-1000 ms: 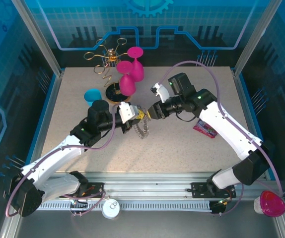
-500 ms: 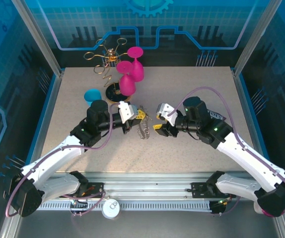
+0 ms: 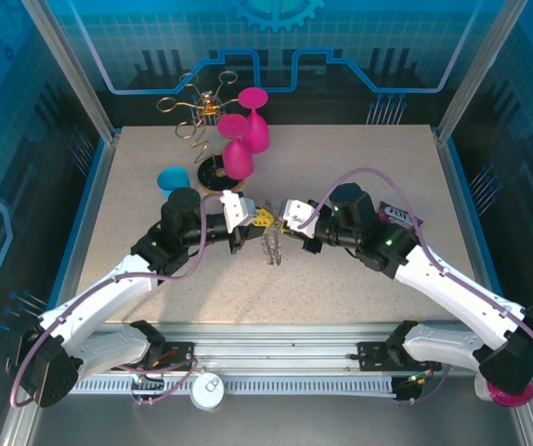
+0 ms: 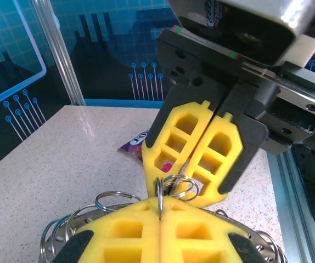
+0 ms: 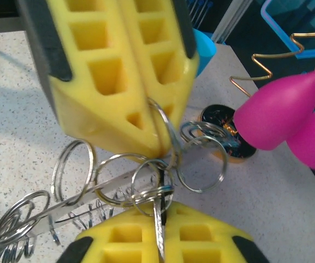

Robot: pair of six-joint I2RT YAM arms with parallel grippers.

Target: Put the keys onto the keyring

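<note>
my left fingers (image 4: 119,238) are pressed together on a silvery link of the keyring (image 3: 271,245). my right fingers (image 5: 201,238) meet them tip to tip, clamped on another link. the keyring hangs between them over mid-table (image 3: 359,167), near-right of the pink goblets (image 3: 240,153).

Yellow left end effector (image 4: 160,211) and right end effector (image 4: 193,178), silvery keyring (image 3: 271,246), magenta goblets (image 3: 245,144), speckled beige table (image 3: 341,167).

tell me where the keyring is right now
In the top view the keyring hangs over the middle of the table, under the spot where the shut left gripper and right gripper meet tip to tip.
</note>
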